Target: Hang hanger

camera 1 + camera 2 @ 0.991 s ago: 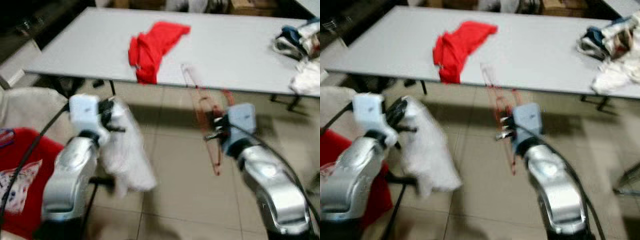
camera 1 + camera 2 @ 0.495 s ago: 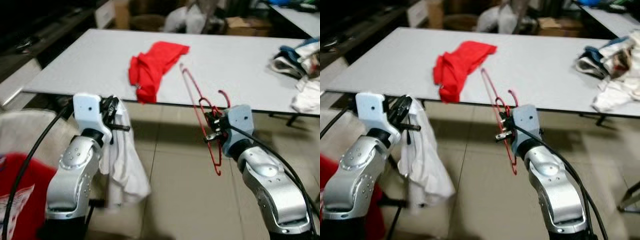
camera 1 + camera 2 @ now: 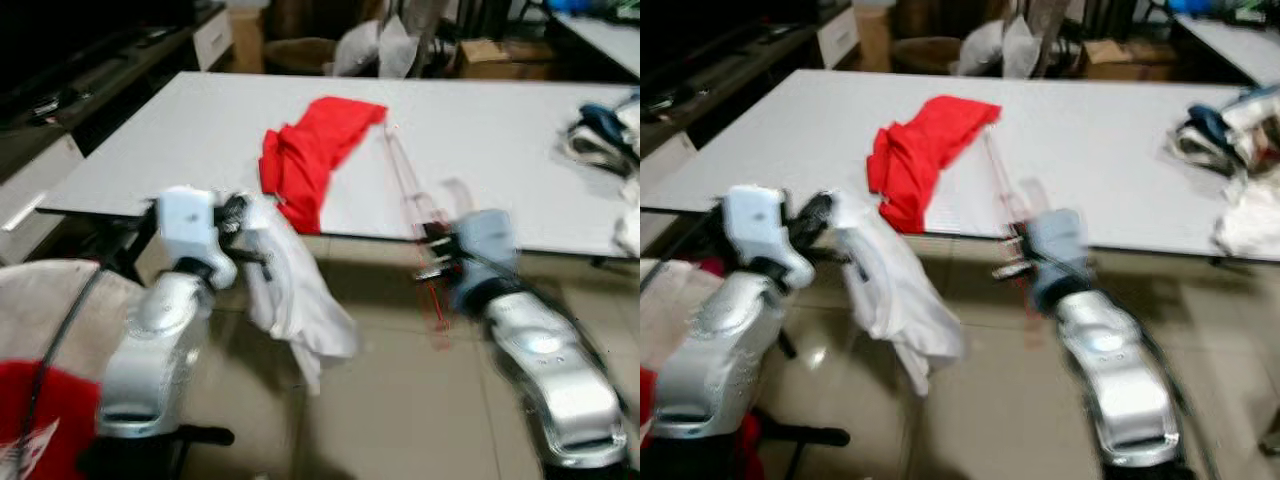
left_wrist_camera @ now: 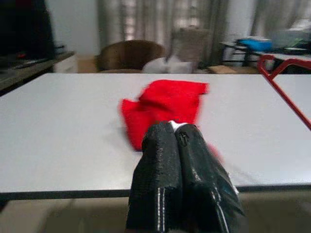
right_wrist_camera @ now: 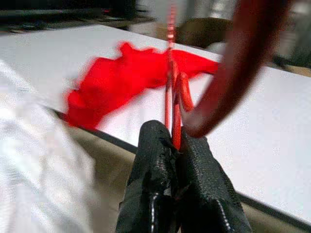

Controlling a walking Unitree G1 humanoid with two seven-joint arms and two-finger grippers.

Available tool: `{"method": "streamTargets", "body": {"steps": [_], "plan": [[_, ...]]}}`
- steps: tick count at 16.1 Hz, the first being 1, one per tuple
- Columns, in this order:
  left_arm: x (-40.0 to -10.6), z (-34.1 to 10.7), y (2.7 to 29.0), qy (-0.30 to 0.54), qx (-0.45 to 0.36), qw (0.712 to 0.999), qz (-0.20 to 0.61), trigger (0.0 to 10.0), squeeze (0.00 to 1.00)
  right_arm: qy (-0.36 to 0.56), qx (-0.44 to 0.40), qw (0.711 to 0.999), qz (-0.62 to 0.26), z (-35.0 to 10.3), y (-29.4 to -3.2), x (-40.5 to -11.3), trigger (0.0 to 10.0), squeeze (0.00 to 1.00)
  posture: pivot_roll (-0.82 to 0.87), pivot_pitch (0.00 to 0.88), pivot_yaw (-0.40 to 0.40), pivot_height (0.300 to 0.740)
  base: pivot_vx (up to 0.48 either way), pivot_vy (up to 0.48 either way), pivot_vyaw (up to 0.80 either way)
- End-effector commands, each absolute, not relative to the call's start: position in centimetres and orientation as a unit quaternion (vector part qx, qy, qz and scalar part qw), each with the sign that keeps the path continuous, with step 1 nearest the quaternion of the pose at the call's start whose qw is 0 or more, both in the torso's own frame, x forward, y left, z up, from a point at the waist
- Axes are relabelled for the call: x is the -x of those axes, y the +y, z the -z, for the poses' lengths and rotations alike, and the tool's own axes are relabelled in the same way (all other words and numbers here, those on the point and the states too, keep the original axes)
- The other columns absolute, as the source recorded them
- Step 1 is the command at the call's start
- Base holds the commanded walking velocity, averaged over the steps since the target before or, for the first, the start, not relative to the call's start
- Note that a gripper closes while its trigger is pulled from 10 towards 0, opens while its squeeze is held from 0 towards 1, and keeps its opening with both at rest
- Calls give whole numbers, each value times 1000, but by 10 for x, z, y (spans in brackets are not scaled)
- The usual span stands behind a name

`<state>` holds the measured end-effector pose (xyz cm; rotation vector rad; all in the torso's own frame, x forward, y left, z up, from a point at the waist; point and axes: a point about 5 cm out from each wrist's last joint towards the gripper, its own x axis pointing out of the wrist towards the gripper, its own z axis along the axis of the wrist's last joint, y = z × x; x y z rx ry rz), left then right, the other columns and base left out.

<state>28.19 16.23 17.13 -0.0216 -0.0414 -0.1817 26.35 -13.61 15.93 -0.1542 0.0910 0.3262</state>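
Note:
My right gripper (image 3: pixel 432 252) is shut on a thin red wire hanger (image 3: pixel 412 205), held upright just in front of the grey table's near edge; in the right wrist view the hanger (image 5: pixel 173 92) rises from between the black fingers (image 5: pixel 151 160). My left gripper (image 3: pixel 245 222) is shut on a white garment (image 3: pixel 295 290) that droops below it toward the floor; a sliver of white cloth (image 4: pixel 176 125) shows between its fingers (image 4: pixel 160 165). A red cloth (image 3: pixel 315 155) lies crumpled on the table (image 3: pixel 170 130) beyond both grippers.
A pile of mixed clothes (image 3: pixel 610 130) sits at the table's right end. A red garment with a white print lies on a beige seat at my lower left. Boxes and a brown chair (image 4: pixel 129 53) lie behind the table. Tiled floor (image 3: pixel 400 400) stretches below.
The camera has shifted and blurred. The white garment has swung to the right under my left gripper. Both grippers keep their holds, now closer to the table edge.

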Motion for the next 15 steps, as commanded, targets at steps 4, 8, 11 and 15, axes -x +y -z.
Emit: {"method": "streamTargets", "body": {"steps": [4,8,11,15], "plan": [[-283,-179,158,-38,8,994,99,10000,0,34,83,984,-153,-165,-143,-265,10000,0,-129,10,46,740,408,0,0],[-283,-179,157,-37,9,994,104,10000,0,46,68,985,-154,-162,-142,-264,10000,0,-132,12,49,740,407,0,-400],[-283,-178,154,-36,11,993,108,10000,0,47,69,984,-158,-163,-143,-263,10000,0,-134,15,51,740,405,0,-800],[-283,-178,154,-35,12,993,110,10000,0,41,74,983,-162,-164,-143,-262,10000,0,-139,18,51,740,407,0,-200]]}}
